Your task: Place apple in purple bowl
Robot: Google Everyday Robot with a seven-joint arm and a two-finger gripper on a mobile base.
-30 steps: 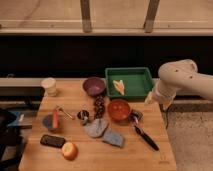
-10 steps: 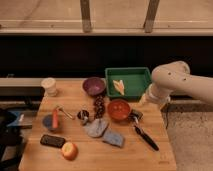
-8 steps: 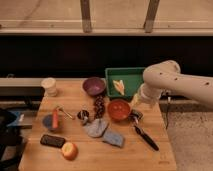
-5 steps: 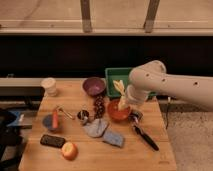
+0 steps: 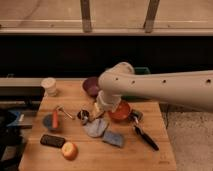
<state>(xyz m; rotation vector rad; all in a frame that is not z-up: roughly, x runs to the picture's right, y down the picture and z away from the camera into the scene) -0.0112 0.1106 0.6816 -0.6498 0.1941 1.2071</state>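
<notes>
While the arm (image 5: 165,87) stretches in from the right above the surface (image 5: 150,160), its hand (image 5: 98,112) hangs over the middle, just left of the orange-red bowl (image 5: 122,113) and above the grey cloth (image 5: 95,128). The hand is partly open, though the thick wrist covers most of it; nothing can be seen in its grip. The apple (image 5: 69,150) lies at the front left of the surface, just right of a dark flat block (image 5: 52,141) and well apart from the hand. The purple bowl (image 5: 90,86) stands at the back, partly hidden by the arm, with a white cup (image 5: 49,86) to its left. A blue sponge (image 5: 114,138) lies beside the grey cloth, and a black-handled tool (image 5: 146,137) lies to the right.
</notes>
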